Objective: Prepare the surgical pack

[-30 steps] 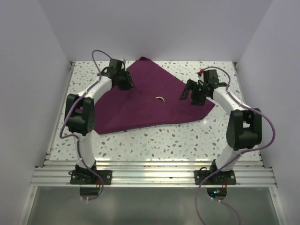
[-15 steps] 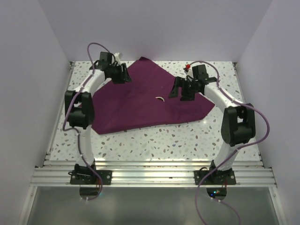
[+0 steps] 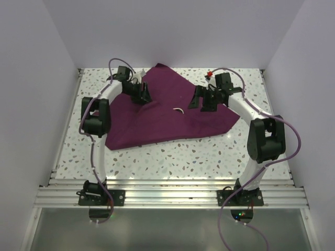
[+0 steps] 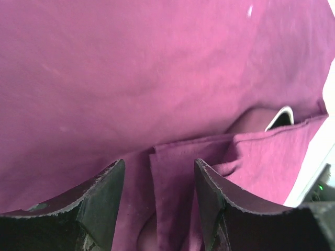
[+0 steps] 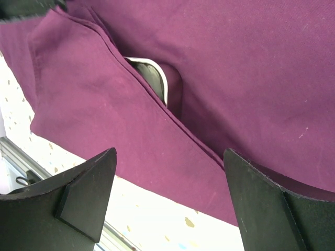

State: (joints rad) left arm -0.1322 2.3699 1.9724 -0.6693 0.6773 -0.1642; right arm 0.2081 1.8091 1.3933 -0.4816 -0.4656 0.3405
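Top external: arms bent over surgical pack [image 3: 172, 124]; left claw [image 3: 145, 99], right claw [image 3: 200, 105] spread, empty.

Lighting was bright, even and diffuse from above, shadows on the white speckled table top [image 3: 209, 151] were faint and soft, dark purple square cloth [image 4: 131, 78] was sharp in the right wrist view but blurred in the left, black left gripper fingers [image 4: 99, 209] slightly soft, table overexposed there

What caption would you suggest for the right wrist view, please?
Open right gripper hovers above the folded purple cloth, a pale curved rim peeking from a fold, speckled table beyond.
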